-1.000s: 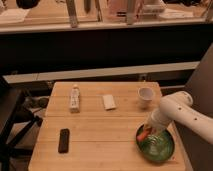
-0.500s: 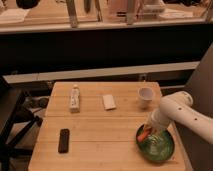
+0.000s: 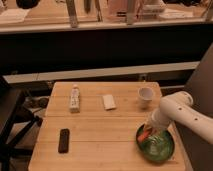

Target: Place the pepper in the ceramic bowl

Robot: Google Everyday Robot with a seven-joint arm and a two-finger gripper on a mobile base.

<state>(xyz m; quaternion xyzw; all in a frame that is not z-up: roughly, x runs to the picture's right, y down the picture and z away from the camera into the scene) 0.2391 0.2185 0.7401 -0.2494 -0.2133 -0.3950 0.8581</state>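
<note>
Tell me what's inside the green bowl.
The ceramic bowl holds the pepper at its left rim, with the gripper right over it. The gripper hides part of the pepper.

The gripper point(image 3: 149, 131) sits low over the bowl point(image 3: 156, 145) at the table's point(image 3: 100, 145) right front corner. Behind it stands the cup point(image 3: 145, 94). Bottle point(image 3: 74, 98), packet point(image 3: 108, 101) and remote point(image 3: 64, 140) lie well apart, leaving the table's middle open.

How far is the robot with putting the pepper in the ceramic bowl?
Nearly done. The pepper is already over the far-left rim of the ceramic bowl, with the gripper right at it. Whether the gripper is holding it cannot be seen. Left: let go, if needed, and lift the arm away.
</note>
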